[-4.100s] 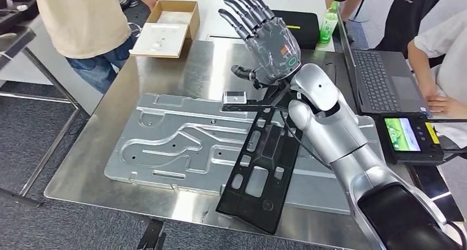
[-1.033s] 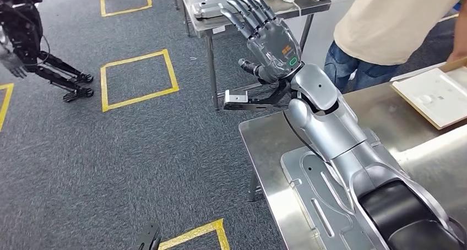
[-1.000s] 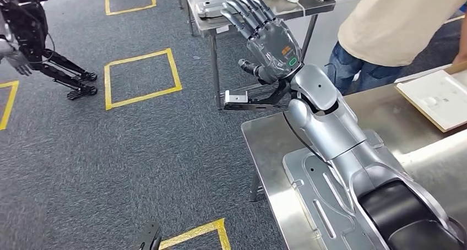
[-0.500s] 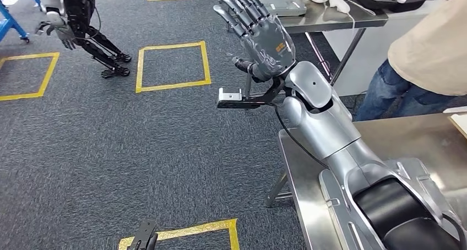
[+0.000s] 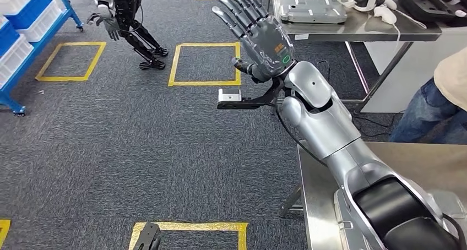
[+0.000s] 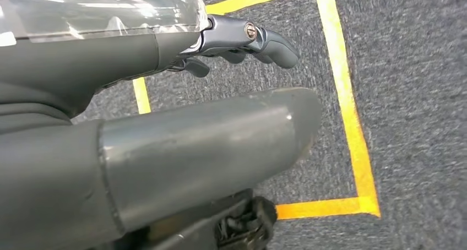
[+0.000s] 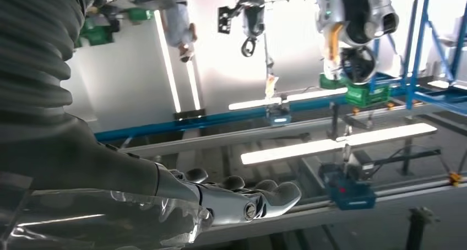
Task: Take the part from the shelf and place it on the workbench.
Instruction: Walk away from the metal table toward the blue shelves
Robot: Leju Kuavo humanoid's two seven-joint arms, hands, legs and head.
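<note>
The corner of the steel workbench (image 5: 319,206) sits nearest in the head view, under the right arm (image 5: 336,145). That arm rises over grey carpet, and the right hand (image 5: 259,35) is raised with fingers spread and straight, holding nothing. The left hand (image 6: 165,123) hangs above the carpet and a yellow tape square (image 6: 352,123); its thumb and fingers look loosely extended with nothing between them, though I cannot tell its full pose. Farther out, yellow tape squares (image 5: 206,63) mark the floor. Beyond them stand a dark humanoid robot (image 5: 129,18), a blue shelf with white bins (image 5: 25,24), and a second steel table (image 5: 352,30) bearing a grey metal part (image 5: 308,5). A person in jeans (image 5: 429,107) stands at the right.
</note>
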